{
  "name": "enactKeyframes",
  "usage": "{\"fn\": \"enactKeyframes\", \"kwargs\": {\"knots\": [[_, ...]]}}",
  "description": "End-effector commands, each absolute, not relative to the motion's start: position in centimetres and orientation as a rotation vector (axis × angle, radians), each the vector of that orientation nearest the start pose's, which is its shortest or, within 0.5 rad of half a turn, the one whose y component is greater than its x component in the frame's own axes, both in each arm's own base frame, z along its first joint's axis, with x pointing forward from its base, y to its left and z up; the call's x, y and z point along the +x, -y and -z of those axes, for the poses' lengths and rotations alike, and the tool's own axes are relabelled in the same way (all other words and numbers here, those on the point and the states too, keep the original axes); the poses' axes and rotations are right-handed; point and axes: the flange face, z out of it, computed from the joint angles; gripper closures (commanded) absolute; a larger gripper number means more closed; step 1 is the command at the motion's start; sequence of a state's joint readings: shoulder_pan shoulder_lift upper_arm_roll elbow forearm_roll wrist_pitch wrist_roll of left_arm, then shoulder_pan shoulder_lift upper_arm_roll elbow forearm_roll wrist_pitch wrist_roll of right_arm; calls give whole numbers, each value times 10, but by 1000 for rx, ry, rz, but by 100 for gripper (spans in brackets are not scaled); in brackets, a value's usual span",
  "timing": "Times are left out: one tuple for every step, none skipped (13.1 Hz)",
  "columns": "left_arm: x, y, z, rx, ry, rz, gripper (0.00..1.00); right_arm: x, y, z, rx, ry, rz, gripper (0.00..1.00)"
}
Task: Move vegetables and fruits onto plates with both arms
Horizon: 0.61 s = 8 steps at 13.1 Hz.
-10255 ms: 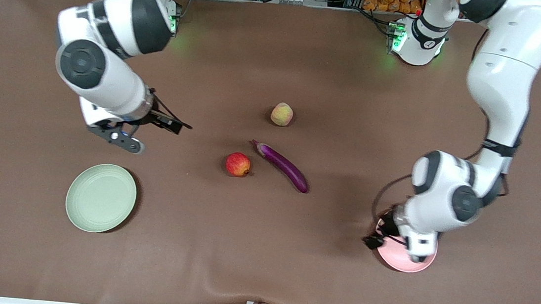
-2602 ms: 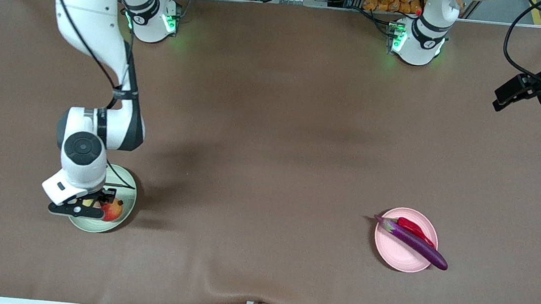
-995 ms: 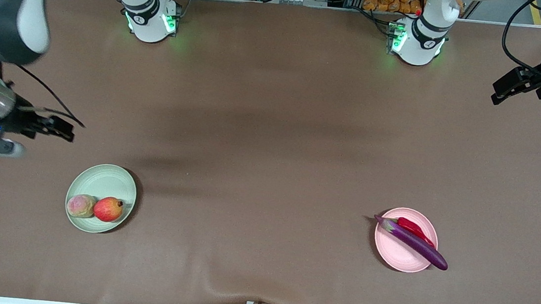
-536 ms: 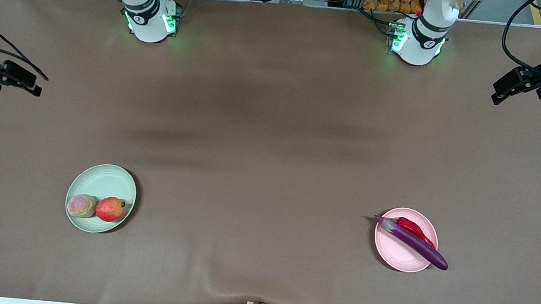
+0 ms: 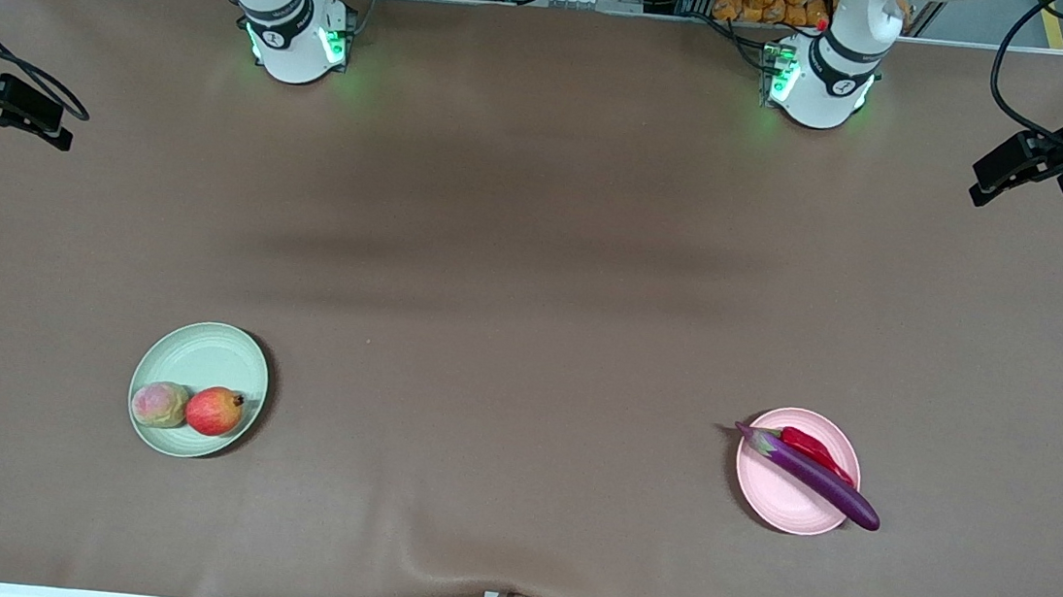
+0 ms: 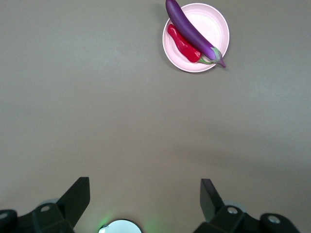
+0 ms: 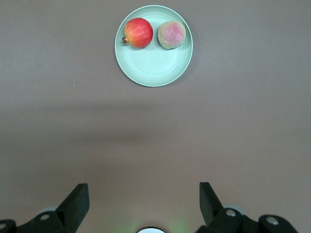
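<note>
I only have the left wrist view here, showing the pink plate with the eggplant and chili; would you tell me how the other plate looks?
Observer: The green plate holds the red fruit and the peach-like fruit, side by side.
Operator: Thank you. Where is the right gripper?
Observer: The right gripper is open, up over the table's edge at the right arm's end.
Operator: And is anything left loose on the table?
Observer: No, the eggplant and chili lie on the pink plate; the left gripper is open.
</note>
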State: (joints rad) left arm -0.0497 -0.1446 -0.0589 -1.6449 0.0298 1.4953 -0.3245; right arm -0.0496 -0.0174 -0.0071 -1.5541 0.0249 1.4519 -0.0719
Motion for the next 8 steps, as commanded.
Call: {"fn": "enactKeyframes", "kwargs": {"knots": [[494,51,-672,-3078,315,44,0,530,26,-637,-3102,14,-152,0],[494,52,-675,-3078,310,51,0,530,26,-636,-3102,14,-156,0],[494,51,-677,-3079,313,58,0,531,26,-635,-3101,14,-159,0],[494,51,-677,-3078,313,51,0,531,26,-633,-3099,14,-163,0],[493,51,-678,-3077,314,44,0,531,26,-633,-3099,14,-166,0],[493,51,-679,-3077,311,40,0,531,26,-633,-3099,14,-166,0],[492,51,-679,-3076,312,37,0,531,26,-633,-3097,15,-170,0],[493,51,-678,-3076,311,33,0,530,27,-633,-3095,10,-177,0]]}}
